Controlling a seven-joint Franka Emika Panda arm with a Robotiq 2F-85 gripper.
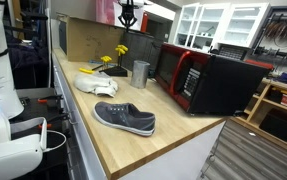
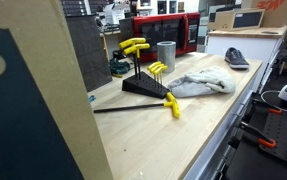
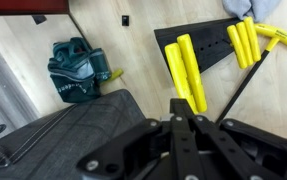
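Observation:
My gripper (image 3: pixel 184 120) hangs high above the wooden bench (image 1: pixel 173 128), with its fingers pressed together and nothing visible between them. In an exterior view the gripper (image 1: pixel 129 12) shows, at the top edge. Below it a black stand (image 3: pixel 201 42) holds yellow T-handle hex keys (image 3: pixel 186 70). More yellow handles (image 3: pixel 246 42) sit at the stand's far end. Another yellow-handled key (image 2: pixel 171 103) lies flat on the bench beside the stand (image 2: pixel 143 86), its long black shaft pointing away.
A metal cup (image 1: pixel 140 72), a white cloth (image 1: pixel 95 83) and a grey shoe (image 1: pixel 124 117) lie along the bench. A red and black microwave (image 1: pixel 201 80) stands at the back. A green object (image 3: pixel 75 70) and a dark ribbed surface (image 3: pixel 78 128) are near the stand.

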